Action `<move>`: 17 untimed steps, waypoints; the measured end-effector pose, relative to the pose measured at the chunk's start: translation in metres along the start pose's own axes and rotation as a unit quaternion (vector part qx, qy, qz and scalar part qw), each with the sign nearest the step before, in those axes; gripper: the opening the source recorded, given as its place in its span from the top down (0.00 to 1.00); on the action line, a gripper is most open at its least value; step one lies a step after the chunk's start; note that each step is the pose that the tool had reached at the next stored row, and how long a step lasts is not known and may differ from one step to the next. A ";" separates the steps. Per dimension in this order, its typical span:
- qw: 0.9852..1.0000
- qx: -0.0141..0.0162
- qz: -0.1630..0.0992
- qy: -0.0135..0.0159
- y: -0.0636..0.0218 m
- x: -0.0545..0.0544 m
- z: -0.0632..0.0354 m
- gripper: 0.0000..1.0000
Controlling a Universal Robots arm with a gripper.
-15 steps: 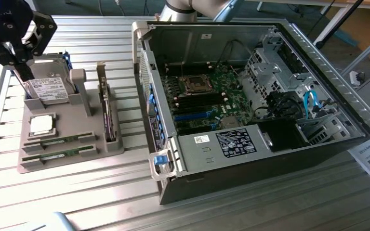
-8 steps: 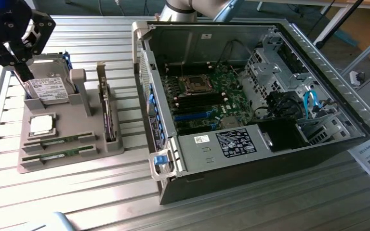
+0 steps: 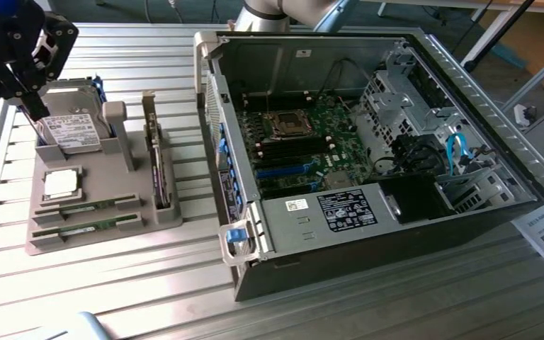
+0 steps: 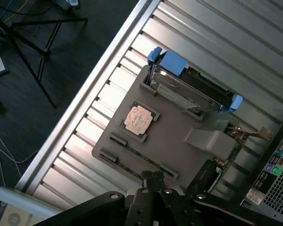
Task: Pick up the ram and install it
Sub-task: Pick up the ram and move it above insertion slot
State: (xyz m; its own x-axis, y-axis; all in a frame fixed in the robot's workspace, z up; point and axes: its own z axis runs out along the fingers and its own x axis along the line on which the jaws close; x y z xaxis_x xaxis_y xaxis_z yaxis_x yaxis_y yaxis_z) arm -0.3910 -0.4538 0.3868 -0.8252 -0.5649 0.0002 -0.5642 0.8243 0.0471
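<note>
Two ram sticks (image 3: 83,210) (image 3: 85,228), thin and green, lie in slots at the front of a grey holder tray (image 3: 139,212). In the wrist view one ram stick (image 4: 139,154) runs just beyond my fingertips (image 4: 148,178). My gripper (image 3: 34,113) (image 4: 153,176) is shut and holds nothing. It hangs high above the tray on the exterior view's left, near the ram. A square silver CPU (image 3: 61,183) (image 4: 140,118) rests between the drive and the ram.
An open computer case (image 3: 461,78) lies on the exterior view's right, its motherboard (image 3: 300,142) exposed. A card (image 3: 159,159) stands upright in the tray. The slatted metal table (image 3: 111,283) ends just beyond the tray's left side; a tripod (image 4: 28,42) stands on the floor.
</note>
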 end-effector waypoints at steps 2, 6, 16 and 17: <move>1.000 0.000 -0.018 0.001 0.0000 0.000 0.0000 0.90; 0.998 0.000 -0.062 0.003 0.0001 0.000 0.0000 0.90; 0.991 -0.001 -0.136 0.008 0.0000 0.000 0.0000 0.90; 0.990 -0.001 -0.144 0.008 0.0000 0.000 0.0000 0.90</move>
State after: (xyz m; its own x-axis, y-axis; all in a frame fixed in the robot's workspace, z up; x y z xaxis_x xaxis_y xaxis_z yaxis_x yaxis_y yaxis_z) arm -0.3910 -0.4538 0.3868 -0.6293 -0.7771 0.0025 -0.7761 0.6287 0.0492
